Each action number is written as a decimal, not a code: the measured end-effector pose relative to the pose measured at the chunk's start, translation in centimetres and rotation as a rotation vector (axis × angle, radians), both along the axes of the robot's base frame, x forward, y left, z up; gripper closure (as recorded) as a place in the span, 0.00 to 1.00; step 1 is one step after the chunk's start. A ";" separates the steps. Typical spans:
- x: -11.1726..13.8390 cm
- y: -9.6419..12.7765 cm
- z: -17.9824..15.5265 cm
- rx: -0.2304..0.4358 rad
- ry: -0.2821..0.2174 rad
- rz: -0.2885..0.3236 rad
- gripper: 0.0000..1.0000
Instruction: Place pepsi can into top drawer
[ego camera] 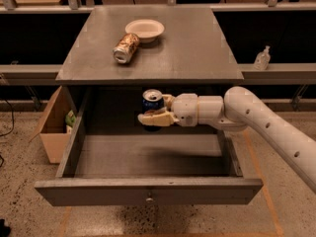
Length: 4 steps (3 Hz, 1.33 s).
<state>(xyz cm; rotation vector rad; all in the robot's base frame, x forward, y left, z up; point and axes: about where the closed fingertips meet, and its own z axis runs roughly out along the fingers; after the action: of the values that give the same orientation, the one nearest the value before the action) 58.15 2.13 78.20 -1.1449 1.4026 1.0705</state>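
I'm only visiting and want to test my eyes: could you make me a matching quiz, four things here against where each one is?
1 pepsi can
2 brown-gold can
3 bowl
4 cardboard box

A on the floor, left of the top drawer
B on its side on the tabletop
C upright in the gripper, over the open drawer
D right way up on the tabletop

Pairs: 1-C, 2-B, 3-D, 4-A

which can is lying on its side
The brown-gold can on the tabletop beside the bowl; the pepsi can is upright in the gripper above the open top drawer.
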 end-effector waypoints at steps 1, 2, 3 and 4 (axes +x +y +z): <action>-0.4 2.6 -3.2 -0.016 -0.012 0.036 1.00; -0.8 5.2 -5.4 -0.019 -0.004 0.050 1.00; -1.0 7.4 -6.4 -0.005 0.007 0.044 1.00; -0.8 9.8 -7.2 0.020 -0.002 0.061 1.00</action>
<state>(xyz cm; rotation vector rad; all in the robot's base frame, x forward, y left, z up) 57.32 11.92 70.97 -1.1805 1.3598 1.1235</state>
